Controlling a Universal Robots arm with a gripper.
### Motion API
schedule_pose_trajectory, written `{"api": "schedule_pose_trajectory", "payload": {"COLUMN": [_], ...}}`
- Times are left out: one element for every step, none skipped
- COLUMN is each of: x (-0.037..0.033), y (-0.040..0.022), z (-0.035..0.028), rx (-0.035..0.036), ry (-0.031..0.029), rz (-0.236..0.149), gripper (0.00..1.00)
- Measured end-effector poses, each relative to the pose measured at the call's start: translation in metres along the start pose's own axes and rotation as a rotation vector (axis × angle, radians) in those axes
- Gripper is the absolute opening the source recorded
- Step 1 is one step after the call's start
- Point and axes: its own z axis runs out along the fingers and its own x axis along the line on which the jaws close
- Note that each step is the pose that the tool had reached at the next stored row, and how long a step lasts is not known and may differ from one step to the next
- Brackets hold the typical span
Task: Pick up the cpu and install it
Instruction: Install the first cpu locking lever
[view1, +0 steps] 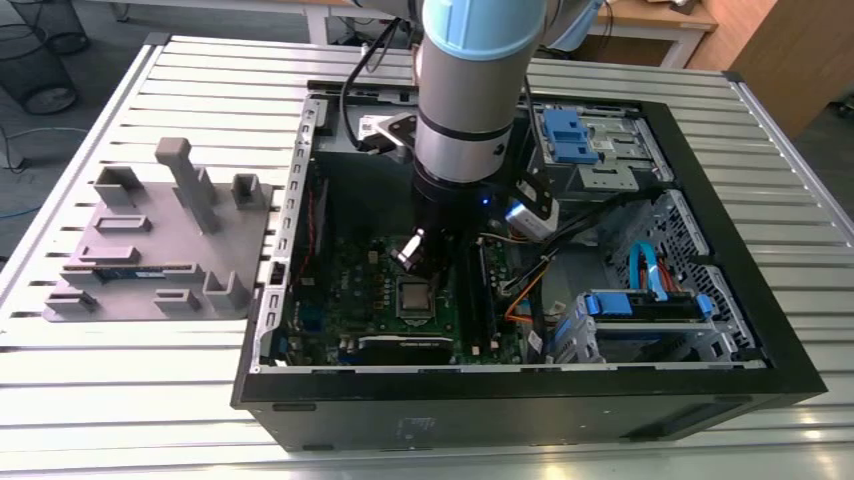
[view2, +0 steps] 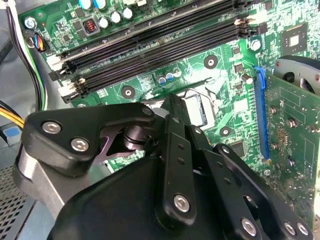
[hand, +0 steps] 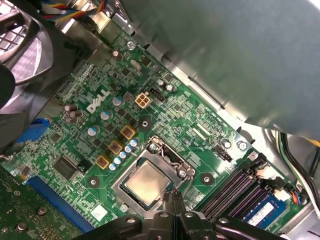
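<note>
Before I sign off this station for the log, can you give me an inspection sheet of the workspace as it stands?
Surface: slatted metal table, carrying an open computer case.
Job's things: cpu lies in the socket frame on the green motherboard.
Clutter: grey holder tray on the exterior view's left, beside the case.
Claw: claw hangs just above the cpu; it is shut and empty.
Cables: orange and blue cables inside the case near the drive bays; black, white and yellow wires at the board's edge.
Surroundings: wire waste basket on the floor; wooden furniture behind.
</note>
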Motion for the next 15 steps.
{"api": "schedule_pose_trajectory", "payload": {"x": [0.0, 0.0, 0.0001, 0.0003, 0.0007, 0.0012, 0.0018, 0.0024, 0.0029, 0.0033, 0.0034, 0.0033, 0.0031, 0.0031, 0.0029], "y": [0.0, -0.0001, -0.0002, -0.0006, -0.0011, -0.0016, -0.0022, -0.003, -0.0036, -0.0039, -0.004, -0.004, -0.0042, -0.0043, -0.0046], "z": [0.0, 0.0001, 0.0003, 0.0005, 0.0007, 0.001, 0.0013, 0.0018, 0.0021, 0.0024, 0.0028, 0.0029, 0.003, 0.0034, 0.0037], "rx": [0.0, 0.0, -0.0002, -0.0005, -0.0006, -0.0008, -0.0011, -0.0013, -0.0015, -0.0016, -0.0018, -0.0018, -0.0018, -0.0017, -0.0019], "ry": [0.0, -0.0001, -0.0002, -0.0001, 0.0002, 0.0007, 0.0009, 0.0012, 0.0015, 0.0017, 0.0018, 0.0023, 0.0026, 0.0029, 0.0032], "rz": [0.0, 0.0, 0.001, 0.003, 0.007, 0.011, 0.014, 0.018, 0.021, 0.023, 0.026, 0.028, 0.03, 0.033, 0.035], "gripper": [0.11, 0.11, 0.11, 0.11, 0.11, 0.11, 0.11, 0.11, 0.11, 0.11, 0.11, 0.11, 0.11, 0.11, 0.11]}}
